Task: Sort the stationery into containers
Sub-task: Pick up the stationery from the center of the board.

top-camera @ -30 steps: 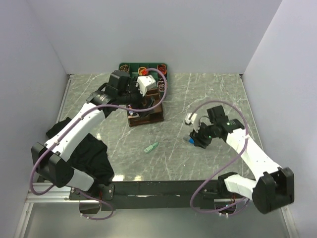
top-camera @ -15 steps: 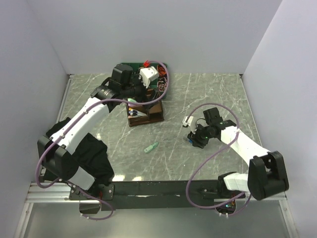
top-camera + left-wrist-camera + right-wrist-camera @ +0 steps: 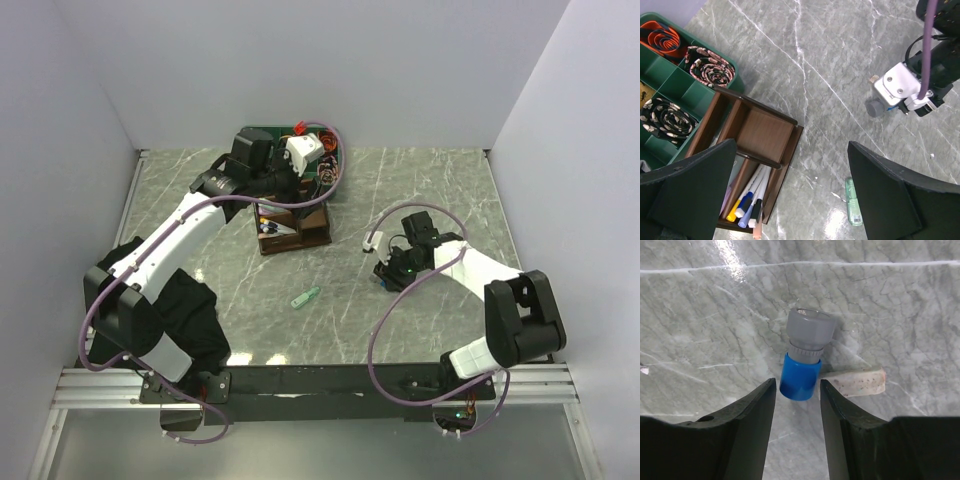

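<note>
The dark brown organiser (image 3: 293, 228) stands at the back left; in the left wrist view (image 3: 765, 134) one long compartment holds white, blue, yellow and pink pens (image 3: 747, 200). My left gripper (image 3: 281, 192) hovers above it, open and empty (image 3: 792, 192). The mint-green clip (image 3: 306, 297) lies on the table in front of the organiser and also shows in the left wrist view (image 3: 853, 209). The short grey-blue cylinder (image 3: 805, 360) lies on the table. My right gripper (image 3: 797, 392) is open, its fingers on either side of the cylinder's blue end, low over the table (image 3: 392, 275).
A green tray (image 3: 250, 134) of rolled patterned bands stands behind the organiser, against the back wall. A small white speckled block (image 3: 855, 381) lies touching the cylinder's right side. Grey walls close in the marble table on three sides.
My left gripper has drawn slightly back towards the tray. My right gripper has come down to the cylinder.
</note>
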